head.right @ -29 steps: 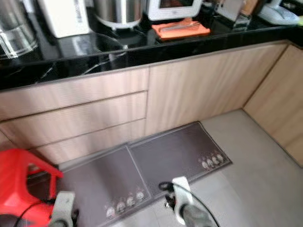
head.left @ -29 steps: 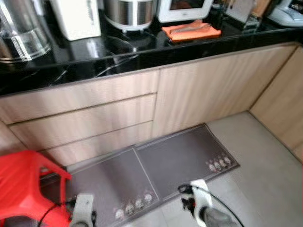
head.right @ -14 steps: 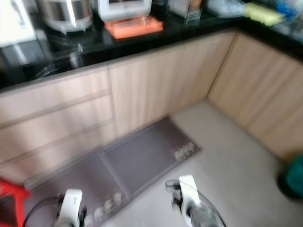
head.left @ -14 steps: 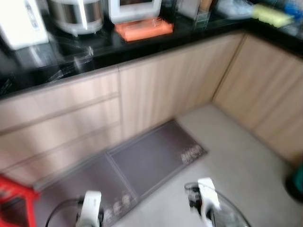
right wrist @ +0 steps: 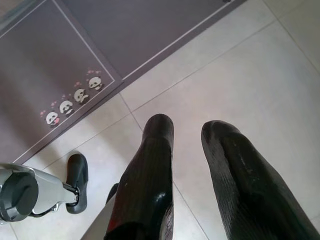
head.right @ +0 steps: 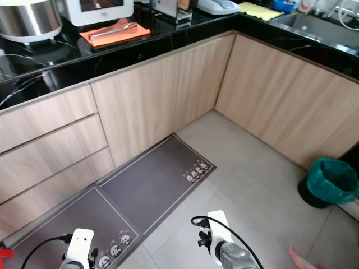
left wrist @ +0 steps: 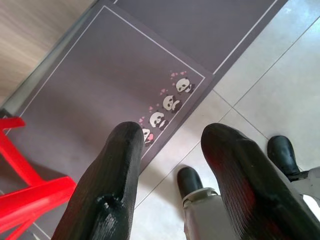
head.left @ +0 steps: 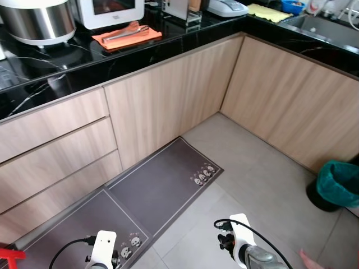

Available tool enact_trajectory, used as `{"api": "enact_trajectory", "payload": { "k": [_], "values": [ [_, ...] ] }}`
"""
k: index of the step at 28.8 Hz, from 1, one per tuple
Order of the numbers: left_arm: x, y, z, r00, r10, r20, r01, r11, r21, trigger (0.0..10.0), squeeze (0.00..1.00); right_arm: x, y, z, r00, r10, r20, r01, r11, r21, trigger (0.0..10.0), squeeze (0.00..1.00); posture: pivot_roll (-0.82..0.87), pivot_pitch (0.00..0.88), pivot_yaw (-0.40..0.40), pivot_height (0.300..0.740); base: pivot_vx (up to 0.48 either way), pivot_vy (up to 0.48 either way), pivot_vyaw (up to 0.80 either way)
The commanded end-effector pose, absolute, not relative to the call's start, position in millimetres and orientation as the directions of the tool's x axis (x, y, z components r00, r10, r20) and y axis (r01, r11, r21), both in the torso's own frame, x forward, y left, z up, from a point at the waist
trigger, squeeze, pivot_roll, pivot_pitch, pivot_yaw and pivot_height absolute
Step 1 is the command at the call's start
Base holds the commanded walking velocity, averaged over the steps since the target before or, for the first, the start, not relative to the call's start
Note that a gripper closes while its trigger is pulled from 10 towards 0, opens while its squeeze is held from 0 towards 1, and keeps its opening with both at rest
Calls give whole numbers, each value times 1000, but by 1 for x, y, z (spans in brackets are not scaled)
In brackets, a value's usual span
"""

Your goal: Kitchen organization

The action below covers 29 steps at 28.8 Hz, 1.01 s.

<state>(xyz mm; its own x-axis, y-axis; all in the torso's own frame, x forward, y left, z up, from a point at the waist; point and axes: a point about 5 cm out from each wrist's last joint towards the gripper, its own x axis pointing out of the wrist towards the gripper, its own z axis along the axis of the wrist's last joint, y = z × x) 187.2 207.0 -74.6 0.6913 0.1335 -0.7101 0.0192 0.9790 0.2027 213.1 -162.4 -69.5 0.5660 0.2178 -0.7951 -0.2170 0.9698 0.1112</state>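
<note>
Left hand and right hand hang released over mat (panda print) and floor tiles respectively, tongs on worktop.

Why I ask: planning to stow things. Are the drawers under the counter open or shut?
Shut: the drawers sit flush with the neighbouring cabinet door.

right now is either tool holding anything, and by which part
Nothing is held. The left tool and right tool both hang open over the floor, with only grey panda mat and pale tiles between their fingers.
</note>
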Motion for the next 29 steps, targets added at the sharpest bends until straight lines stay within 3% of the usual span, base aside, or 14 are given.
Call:
{"api": "enact_trajectory", "payload": {
  "k": [1,6,22,29],
  "values": [
    [185,206,-76,689,131,-713,16,981,195,10000,0,213,-165,-69,565,211,-798,-220,970,101,10000,0,7,44,-82,740,0,0,-538],
    [185,204,-76,697,107,-709,70,974,216,10000,0,212,-166,-70,561,212,-800,-224,969,100,10000,0,8,34,-80,740,0,0,-533],
    [195,199,-71,723,94,-685,101,966,240,10000,0,212,-166,-70,562,212,-799,-222,970,101,10000,0,2,42,-81,740,0,-296,-519],
    [194,198,-71,723,73,-687,143,957,253,10000,0,213,-167,-70,564,211,-799,-220,970,101,10000,0,1,48,-82,740,0,0,-521]
  ]
}}
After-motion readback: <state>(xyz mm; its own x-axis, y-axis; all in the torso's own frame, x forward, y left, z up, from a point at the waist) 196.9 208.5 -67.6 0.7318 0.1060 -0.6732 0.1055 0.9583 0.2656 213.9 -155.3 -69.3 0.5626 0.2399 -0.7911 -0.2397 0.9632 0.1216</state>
